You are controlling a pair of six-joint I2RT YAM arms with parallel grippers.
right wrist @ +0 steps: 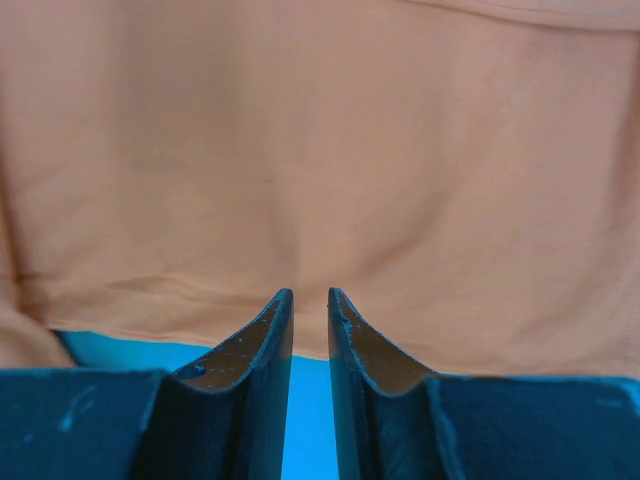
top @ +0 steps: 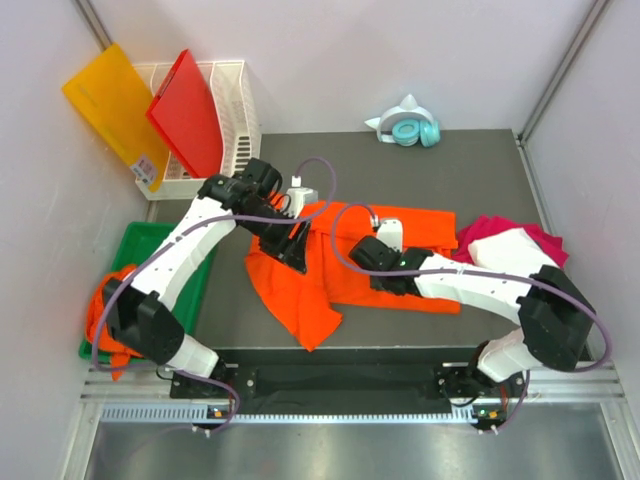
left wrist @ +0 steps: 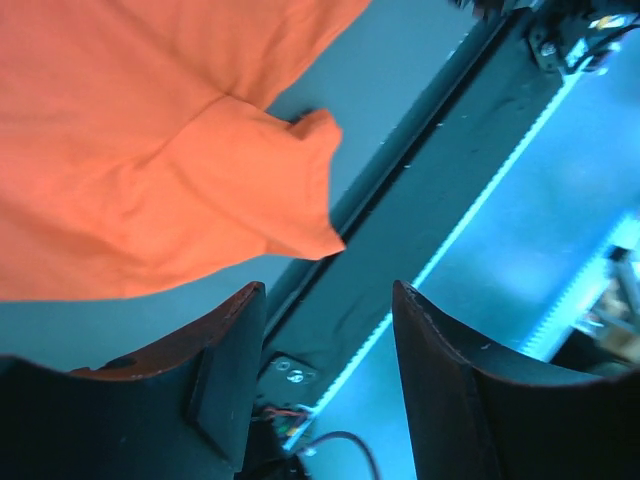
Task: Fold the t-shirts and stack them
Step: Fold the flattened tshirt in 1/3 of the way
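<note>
Though partly spread, an orange shirt (top: 310,285) lies rumpled at the middle of the table (top: 480,170).
The left gripper (left wrist: 328,300) gapes, empty; the right gripper (right wrist: 308,295) is nearly closed at its hem, hold unclear.

An orange t-shirt (right wrist: 320,150) fills almost the whole view, its hem lying over a strip of table (right wrist: 120,350). The right gripper (right wrist: 310,292) reaches that hem with its fingers nearly together, only a thin slit between them. I can't tell whether it pinches cloth.

orange t-shirt (top: 300,290) | magenta t-shirt (top: 486,229) | green bin (top: 138,246) | white basket (top: 241,110)
</note>
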